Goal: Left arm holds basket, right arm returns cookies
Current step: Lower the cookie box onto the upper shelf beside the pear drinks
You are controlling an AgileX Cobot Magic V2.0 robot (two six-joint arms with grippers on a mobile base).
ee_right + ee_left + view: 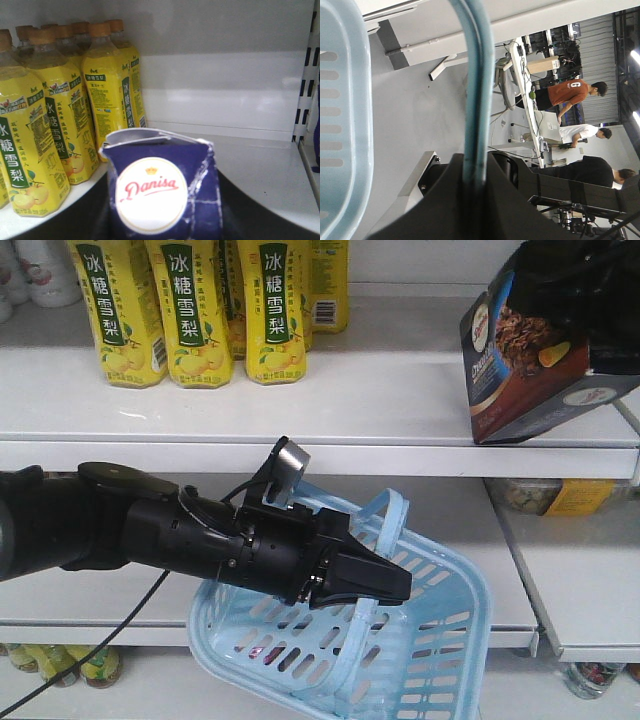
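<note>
My left gripper (385, 585) is shut on a loop handle (472, 100) of the light blue basket (440, 650), which hangs tilted below it in front of the lower shelf. The basket's slotted wall fills the left edge of the left wrist view (345, 125). My right gripper (590, 290), at the top right, is shut on the dark navy cookie carton (525, 360). The carton stands tilted, its lower corner on the front edge of the upper shelf (300, 410). In the right wrist view the carton (160, 190) shows its white round logo between the jaws.
Yellow drink bottles (190, 305) stand in rows at the left of the upper shelf, and show in the right wrist view (60, 130). A shelf upright (306, 100) is at the right. Jars sit on lower shelves (560, 495). People stand behind the robot (570, 95).
</note>
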